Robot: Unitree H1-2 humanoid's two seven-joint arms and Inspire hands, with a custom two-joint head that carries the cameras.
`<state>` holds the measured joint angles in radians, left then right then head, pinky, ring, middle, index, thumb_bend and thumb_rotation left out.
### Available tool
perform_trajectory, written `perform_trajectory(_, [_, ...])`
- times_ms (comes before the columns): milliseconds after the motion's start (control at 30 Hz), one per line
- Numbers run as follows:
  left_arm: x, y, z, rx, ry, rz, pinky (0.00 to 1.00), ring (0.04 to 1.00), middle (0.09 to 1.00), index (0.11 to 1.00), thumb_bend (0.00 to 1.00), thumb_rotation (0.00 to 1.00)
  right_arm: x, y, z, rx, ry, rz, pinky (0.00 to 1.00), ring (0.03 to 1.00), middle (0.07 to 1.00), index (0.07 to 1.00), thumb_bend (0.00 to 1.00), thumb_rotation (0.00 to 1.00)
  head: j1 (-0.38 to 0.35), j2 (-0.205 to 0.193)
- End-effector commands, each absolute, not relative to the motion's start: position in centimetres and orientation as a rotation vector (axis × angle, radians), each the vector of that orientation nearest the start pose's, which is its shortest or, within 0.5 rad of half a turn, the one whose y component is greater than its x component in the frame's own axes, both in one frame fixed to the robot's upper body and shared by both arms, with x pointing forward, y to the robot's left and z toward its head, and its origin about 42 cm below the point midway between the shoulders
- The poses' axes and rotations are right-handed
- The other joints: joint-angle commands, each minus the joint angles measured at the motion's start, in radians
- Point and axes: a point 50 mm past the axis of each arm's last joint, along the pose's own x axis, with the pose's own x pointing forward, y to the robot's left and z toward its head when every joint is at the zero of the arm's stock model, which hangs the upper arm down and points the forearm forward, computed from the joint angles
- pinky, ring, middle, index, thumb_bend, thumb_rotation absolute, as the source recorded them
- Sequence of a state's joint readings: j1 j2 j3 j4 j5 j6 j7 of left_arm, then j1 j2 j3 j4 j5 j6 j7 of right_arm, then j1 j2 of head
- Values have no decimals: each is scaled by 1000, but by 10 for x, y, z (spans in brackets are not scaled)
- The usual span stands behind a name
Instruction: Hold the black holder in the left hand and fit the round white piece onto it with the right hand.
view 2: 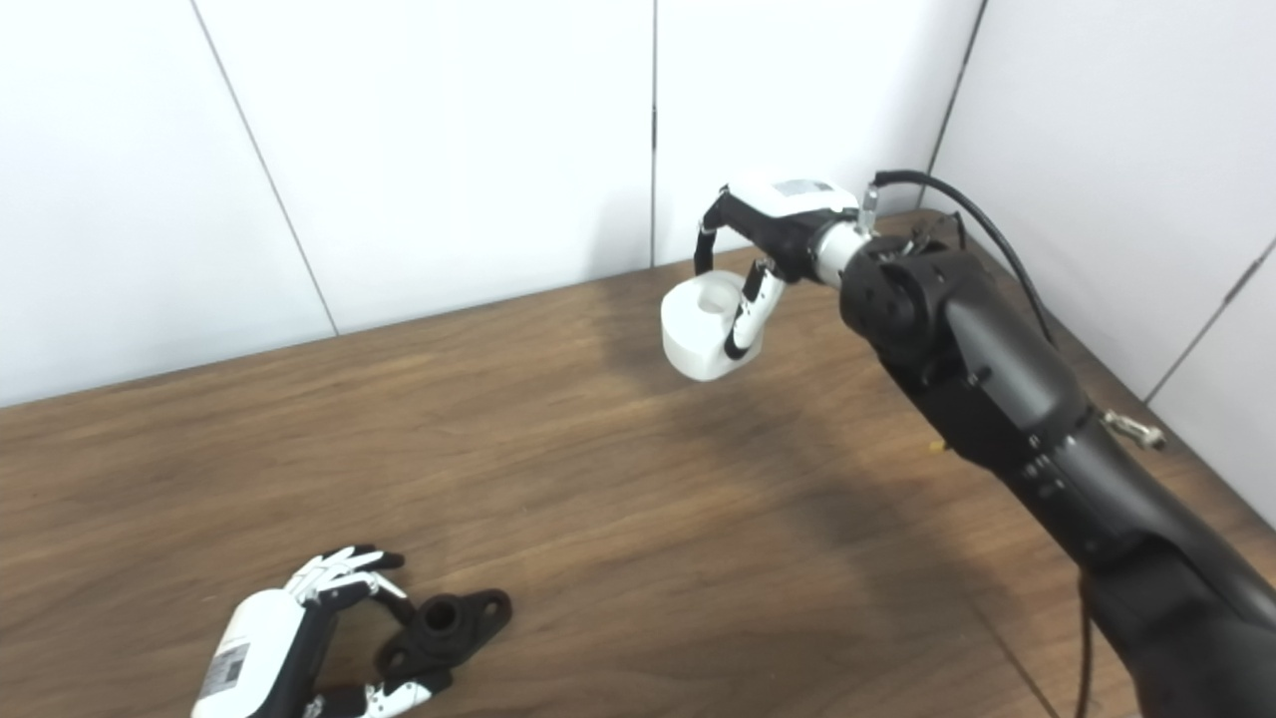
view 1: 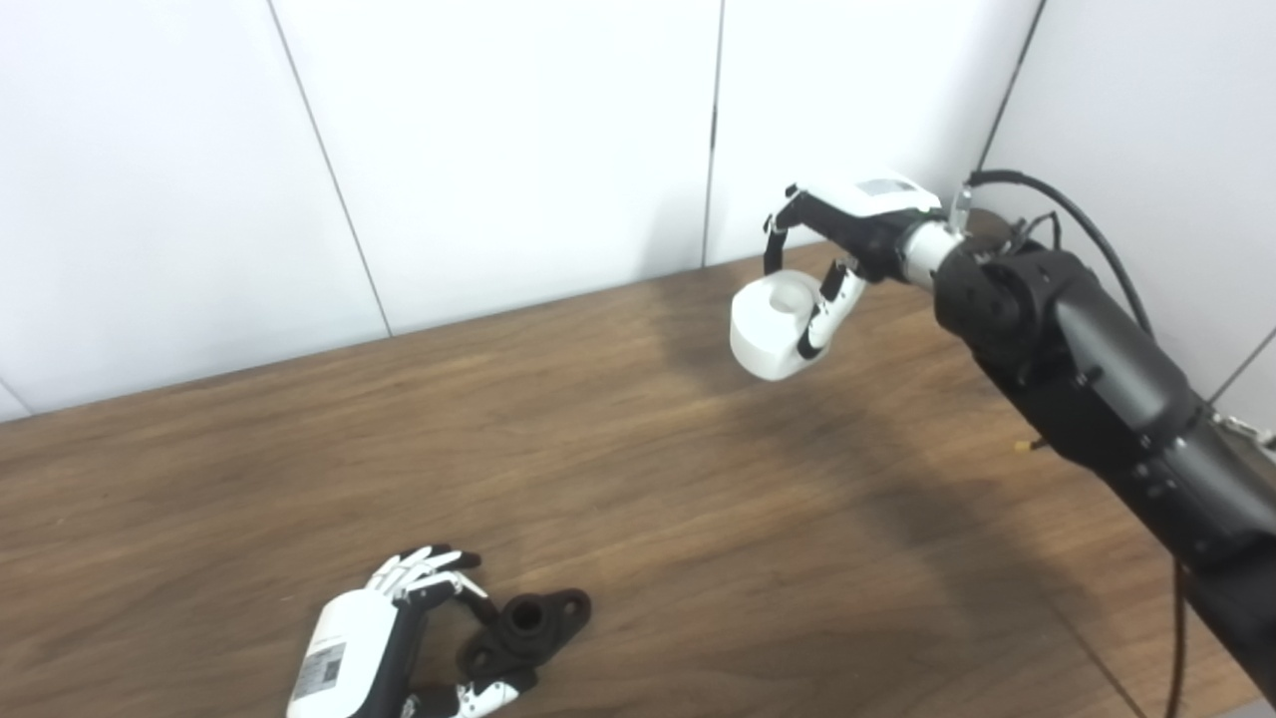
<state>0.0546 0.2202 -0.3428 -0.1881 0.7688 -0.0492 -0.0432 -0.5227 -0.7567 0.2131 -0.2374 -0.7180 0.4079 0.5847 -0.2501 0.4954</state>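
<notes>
While the left eye view takes in a little more of the scene's left side, it shows the right hand (view 1: 842, 249) raised above the far right part of the wooden table (view 1: 698, 499), its fingers and thumb curled around the round white piece (view 1: 776, 324), which hangs clear of the tabletop. At the near left edge, the left hand (view 1: 384, 638) lies low by the black holder (view 1: 525, 630); its fingers reach the holder's left side and the thumb sits under its near end, though whether they truly clamp it cannot be told. The holder rests on the table, well apart from the white piece.

From the right eye view, more of the right arm (view 2: 997, 399) shows, down past the elbow, along with a wider strip of the side wall (view 2: 1126, 179). About as much of the left hand is seen there, its wrist cut by the bottom edge, and its grip is no clearer.
</notes>
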Motion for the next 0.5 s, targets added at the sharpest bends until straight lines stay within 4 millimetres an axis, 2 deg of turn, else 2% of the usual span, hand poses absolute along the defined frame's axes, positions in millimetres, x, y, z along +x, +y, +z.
perform_trajectory(0, [240, 181, 100, 964, -141, -425, 884, 868, 792, 487, 517, 43, 377, -332, 361, -1489, -77, 109, 822, 950, 824, 484, 524, 133, 8, 5])
perform_trajectory(467, [239, 174, 97, 968, -138, -432, 909, 883, 808, 487, 517, 45, 308, -273, 355, -1438, -332, 263, 758, 922, 812, 482, 525, 135, 107, 75])
